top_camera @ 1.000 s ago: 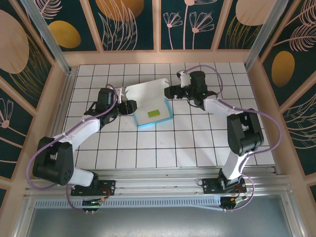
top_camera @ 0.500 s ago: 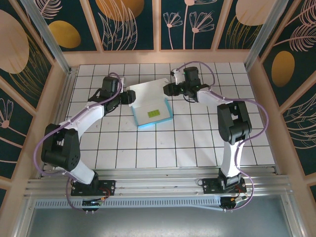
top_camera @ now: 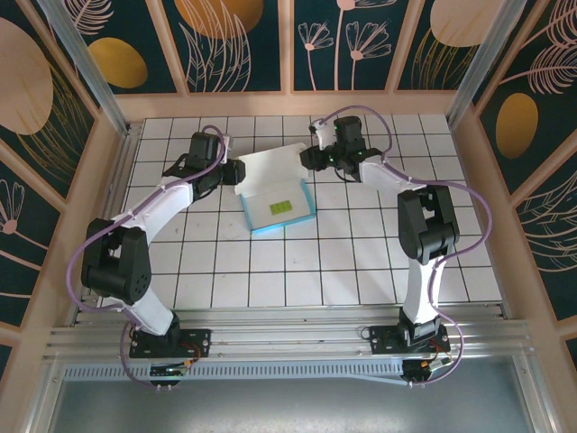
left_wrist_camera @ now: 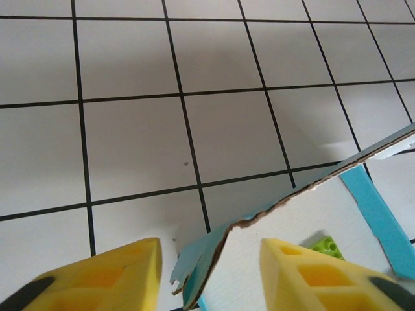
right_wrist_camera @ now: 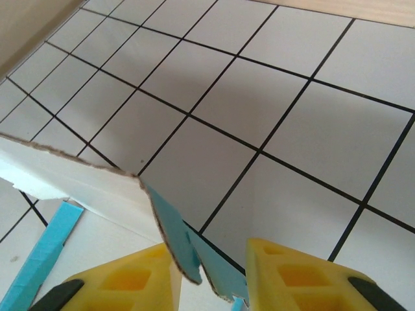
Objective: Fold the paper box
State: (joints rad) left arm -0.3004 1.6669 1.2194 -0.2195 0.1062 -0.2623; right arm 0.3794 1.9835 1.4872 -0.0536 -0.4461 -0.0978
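Note:
The paper box point(top_camera: 270, 180) lies left of centre on the tiled table, white side up, with a light blue edge along its near side. My left gripper point(top_camera: 236, 172) is at its far left corner and my right gripper point(top_camera: 307, 159) at its far right corner. In the left wrist view a raised blue-backed corner flap point(left_wrist_camera: 201, 253) stands between my left gripper's point(left_wrist_camera: 209, 259) yellow fingers point(left_wrist_camera: 104, 278), with gaps on both sides. In the right wrist view the blue flap point(right_wrist_camera: 172, 227) leans against one finger point(right_wrist_camera: 123, 285) of my right gripper point(right_wrist_camera: 211, 259), with a gap to the other.
A small yellow-green piece point(top_camera: 281, 207) lies on the box's white face, seen also in the left wrist view point(left_wrist_camera: 327, 246). A wooden rim point(top_camera: 288, 106) borders the table's far side, with metal posts at the corners. Bare tiles point(top_camera: 361, 262) stretch in front and to the right.
Both grippers have moved in to the box's far corners, and both pairs of jaws have narrowed around the corner flaps. The raised white back flap is about where it was.

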